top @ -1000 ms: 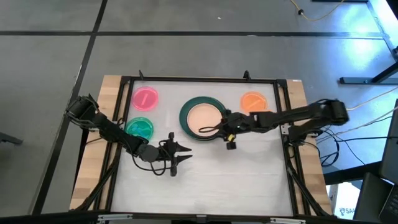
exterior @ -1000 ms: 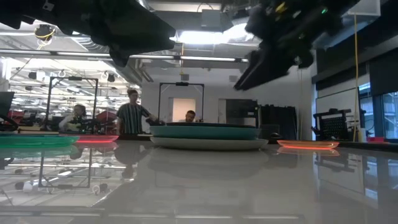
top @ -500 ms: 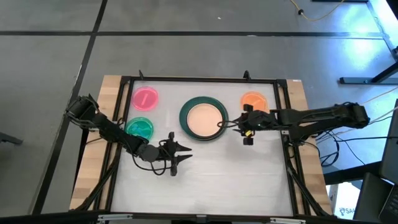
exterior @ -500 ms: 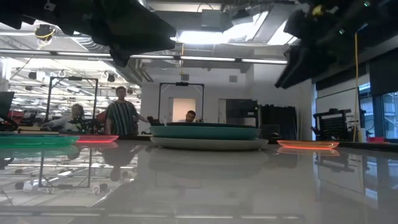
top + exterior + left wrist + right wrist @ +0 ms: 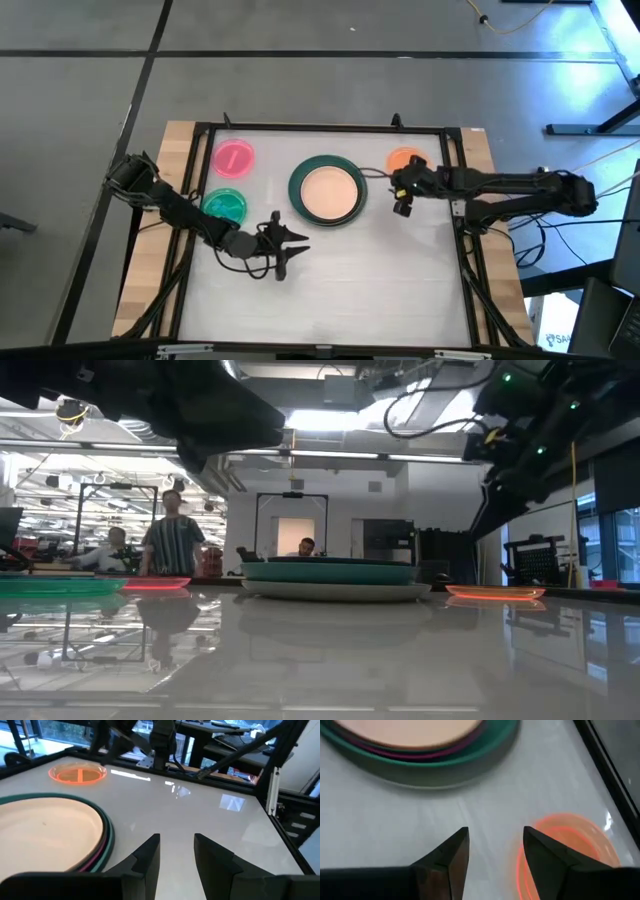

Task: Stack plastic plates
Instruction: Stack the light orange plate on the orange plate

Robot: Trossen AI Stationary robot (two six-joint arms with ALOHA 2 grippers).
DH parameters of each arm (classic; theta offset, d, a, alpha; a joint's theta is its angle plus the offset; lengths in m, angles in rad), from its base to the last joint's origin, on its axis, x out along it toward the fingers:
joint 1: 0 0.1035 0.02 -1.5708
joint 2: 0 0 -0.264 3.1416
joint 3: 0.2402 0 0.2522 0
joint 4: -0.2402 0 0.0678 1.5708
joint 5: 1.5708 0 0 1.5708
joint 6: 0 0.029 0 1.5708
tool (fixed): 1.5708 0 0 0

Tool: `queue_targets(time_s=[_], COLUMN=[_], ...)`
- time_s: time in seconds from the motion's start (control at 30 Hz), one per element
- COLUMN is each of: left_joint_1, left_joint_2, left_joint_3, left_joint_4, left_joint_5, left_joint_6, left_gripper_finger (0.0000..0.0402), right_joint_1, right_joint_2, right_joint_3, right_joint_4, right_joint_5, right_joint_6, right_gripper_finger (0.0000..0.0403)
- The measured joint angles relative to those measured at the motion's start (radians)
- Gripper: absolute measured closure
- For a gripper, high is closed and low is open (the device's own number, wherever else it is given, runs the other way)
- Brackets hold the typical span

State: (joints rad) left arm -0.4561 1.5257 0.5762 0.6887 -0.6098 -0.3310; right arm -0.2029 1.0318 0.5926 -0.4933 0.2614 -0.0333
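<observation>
the stack [image 5: 327,192] is sitting mid-surface, peach plate [image 5: 330,191] on top inside the teal plate [image 5: 297,181], a magenta rim showing between them. the right gripper [image 5: 403,193] is hovering with fingers open and empty, just beside the orange plate [image 5: 400,158]. the left gripper [image 5: 293,243] is waiting near the green plate [image 5: 225,206], fingers open and holding nothing. the pink plate [image 5: 234,158] is lying at the far left.

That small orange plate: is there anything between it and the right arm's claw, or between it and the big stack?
Nothing visible. The right claw hangs open just above the orange plate, and only bare table separates that plate from the stack.
</observation>
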Motion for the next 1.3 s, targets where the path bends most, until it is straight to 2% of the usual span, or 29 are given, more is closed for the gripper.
queue_targets(time_s=[0.17, 0.43, 0.77, 0.93, 1.17, 1.3], left_joint_1=[-0.004, -0.004, -0.004, -0.004, -0.004, -0.004], left_joint_2=[0.000, 0.000, 0.000, 0.000, 0.000, 0.000], left_joint_3=[0.000, 0.000, 0.000, 0.000, 0.000, 0.000], left_joint_4=[-0.001, -0.001, -0.001, 0.000, -0.003, -0.003], left_joint_5=[0.002, 0.002, 0.002, 0.002, 0.002, 0.002], left_joint_6=[-0.003, -0.003, -0.003, -0.003, -0.007, -0.007], left_gripper_finger=[0.0289, 0.0289, 0.0289, 0.0289, 0.0289, 0.0289], right_joint_1=[-0.082, -0.168, -0.180, -0.199, -0.265, -0.278], right_joint_2=[0.051, 0.207, 0.396, 0.427, 0.428, 0.429], right_joint_3=[0.000, 0.000, 0.000, 0.004, 0.004, 0.003], right_joint_4=[-0.009, 0.053, 0.139, 0.154, 0.166, 0.172], right_joint_5=[-0.028, -0.036, 0.007, 0.022, -0.019, -0.044], right_joint_6=[0.026, 0.004, 0.002, 0.003, 0.007, 0.000], right_gripper_finger=[0.0226, 0.0226, 0.0226, 0.0226, 0.0228, 0.0254])
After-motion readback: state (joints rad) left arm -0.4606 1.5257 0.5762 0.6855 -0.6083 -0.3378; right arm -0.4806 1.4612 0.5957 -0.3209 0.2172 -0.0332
